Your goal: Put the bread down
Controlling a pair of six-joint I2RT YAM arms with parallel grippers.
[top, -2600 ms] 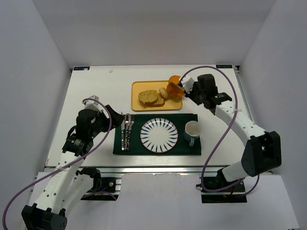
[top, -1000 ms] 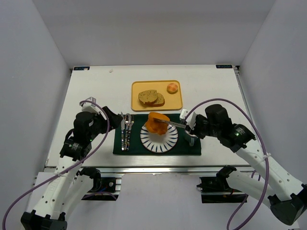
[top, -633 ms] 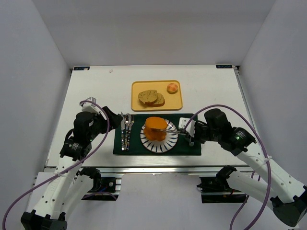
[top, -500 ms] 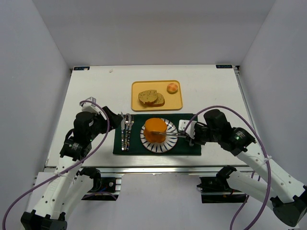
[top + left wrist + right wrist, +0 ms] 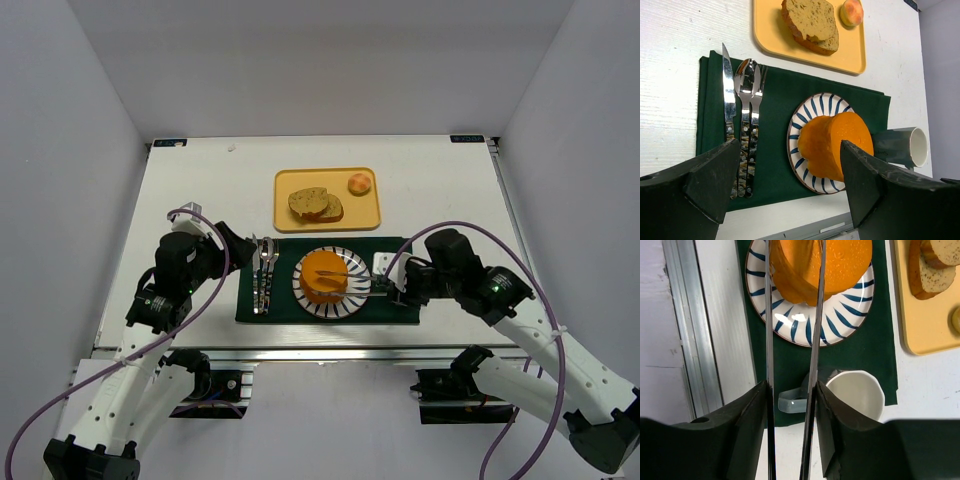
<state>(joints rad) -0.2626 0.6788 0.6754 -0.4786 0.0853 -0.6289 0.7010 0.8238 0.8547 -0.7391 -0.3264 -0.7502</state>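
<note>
R end effector [image 5: 328,282] parted over cylinder [image 5: 322,262] on plate [image 5: 301,296]. bread [image 5: 315,204] up-frame on tray [image 5: 362,212], long axis left-right. L end effector [image 5: 790,142] spread wide, empty, abt as near.

My left claw [image 5: 789,145] is matt black plastic. The cutlery [image 5: 745,85] is polished metal, the cloth [image 5: 780,100] matt green, the plate [image 5: 840,315] glossy and glazed, the bread [image 5: 810,17] rough and porous.

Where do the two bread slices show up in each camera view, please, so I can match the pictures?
Top external: the bread slices lie overlapping above the centre, on the left half of the yellow tray.
Left wrist: the bread slices are at the top edge, right of centre.
Right wrist: the bread slices are in the top right corner, partly cut off.
Shared landmark: the yellow tray beneath them.
</note>
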